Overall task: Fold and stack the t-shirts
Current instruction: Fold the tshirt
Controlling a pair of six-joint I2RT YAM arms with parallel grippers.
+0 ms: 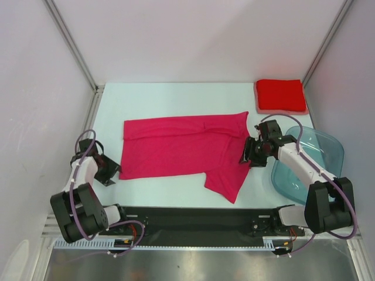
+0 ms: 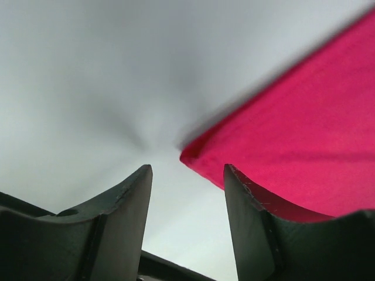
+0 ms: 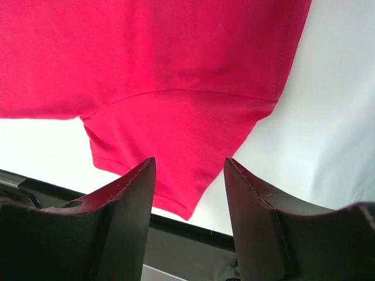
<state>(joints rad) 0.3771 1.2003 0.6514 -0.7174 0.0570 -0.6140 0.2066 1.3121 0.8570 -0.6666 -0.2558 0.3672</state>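
top external view: on the pale table [image 1: 176, 96] the magenta-pink t-shirt [image 1: 176, 149] lies spread at centre, one sleeve toward the near edge; the blue-grey tub [image 1: 319, 153] sits to its right; the red t-shirt [image 1: 280, 95] lies folded at the far right corner; left claw [image 1: 109, 174] at the shirt's near left corner and right claw [image 1: 246, 154] at its right edge gape wide, empty
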